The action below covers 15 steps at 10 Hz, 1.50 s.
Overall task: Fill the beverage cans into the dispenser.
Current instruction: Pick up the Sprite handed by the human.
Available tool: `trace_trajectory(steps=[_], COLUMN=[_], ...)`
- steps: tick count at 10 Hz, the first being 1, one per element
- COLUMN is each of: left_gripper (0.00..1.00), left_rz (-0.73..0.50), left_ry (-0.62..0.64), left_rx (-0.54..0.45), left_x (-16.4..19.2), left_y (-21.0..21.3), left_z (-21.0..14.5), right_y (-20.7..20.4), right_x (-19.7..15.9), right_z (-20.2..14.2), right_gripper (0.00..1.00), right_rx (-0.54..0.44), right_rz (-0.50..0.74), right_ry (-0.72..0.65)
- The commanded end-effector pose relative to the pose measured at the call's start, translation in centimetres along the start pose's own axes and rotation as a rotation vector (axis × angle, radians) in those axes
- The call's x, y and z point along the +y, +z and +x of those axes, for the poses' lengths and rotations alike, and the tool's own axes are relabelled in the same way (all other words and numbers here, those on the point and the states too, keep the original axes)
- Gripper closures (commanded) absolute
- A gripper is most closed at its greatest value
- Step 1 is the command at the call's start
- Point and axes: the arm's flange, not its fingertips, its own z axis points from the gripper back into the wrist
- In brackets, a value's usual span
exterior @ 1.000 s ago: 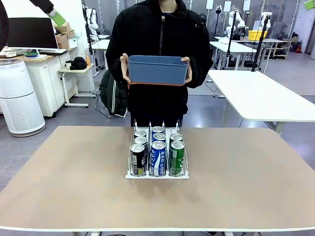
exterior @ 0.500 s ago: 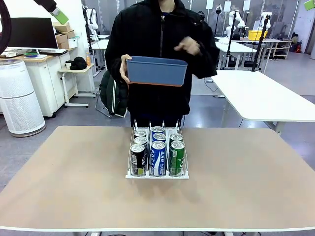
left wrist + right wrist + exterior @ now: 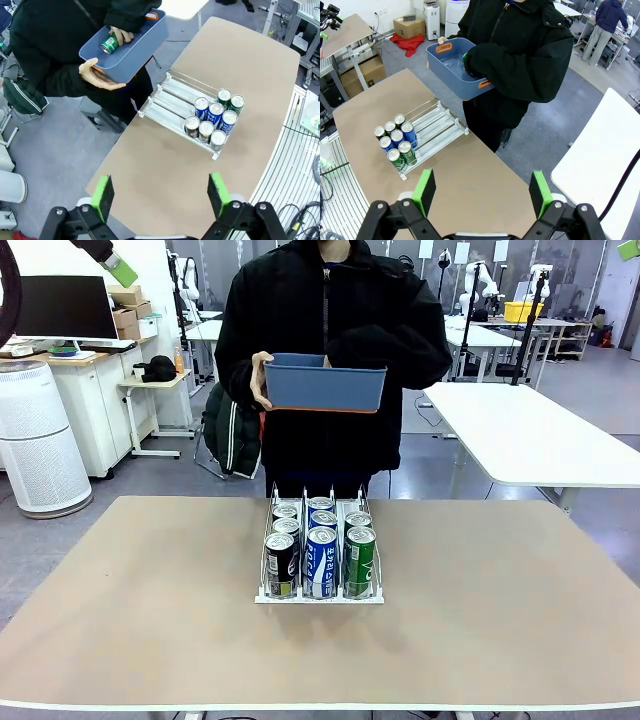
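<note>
1. Front view: you are looking across the desk [image 3: 120, 620] at the dispenser [image 3: 320, 592], which is sitting mid-desk with eight beverage cans [image 3: 322, 558] crowding its near end, three each in the left and middle lanes and two in the right. The person is holding a blue bin [image 3: 325, 387] at chest height, well above the rack, with one arm reaching into it. Risk: if you are sending an arm in toward the rack now, it is likely crossing the path the person's hand needs for bringing a can down.

2. Left wrist view: the left end effector [image 3: 162, 195] is hanging high over the desk's edge, jaws spread wide, gripping nothing. The person's hand [image 3: 121, 36] is closing on a green can [image 3: 108, 43] lying in the bin. The far halves of the lanes are standing empty. Risk: a can placed at the far end is probably rolling or sliding down into the packed row; a hard arrival could be jolting the front cans against the stop.

3. Right wrist view: the right end effector [image 3: 482, 194] is likewise wide open and empty, well above the desk. The person's sleeve [image 3: 520, 62] is covering the bin's contents, so you are not seeing how many cans are left. Risk: you are judging the remaining load blind from here.
</note>
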Motion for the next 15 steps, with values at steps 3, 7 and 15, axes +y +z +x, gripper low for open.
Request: trace_trajectory(steps=[3, 7, 15], left_gripper=[0.00, 0.00, 0.00], left_rz=[0.001, 0.001, 0.001], left_ry=[0.000, 0.000, 0.000], left_rx=[0.000, 0.000, 0.000], left_x=[0.05, 0.05, 0.05], left_y=[0.08, 0.08, 0.08], left_z=[-0.16, -0.16, -0.16], right_y=[-0.14, -0.14, -0.14], right_x=[0.19, 0.19, 0.19], right_z=[-0.09, -0.09, -0.09], right_gripper=[0.00, 0.00, 0.00], right_rx=[-0.002, -0.002, -0.002], right_rz=[0.007, 0.007, 0.007], right_ry=[0.000, 0.000, 0.000])
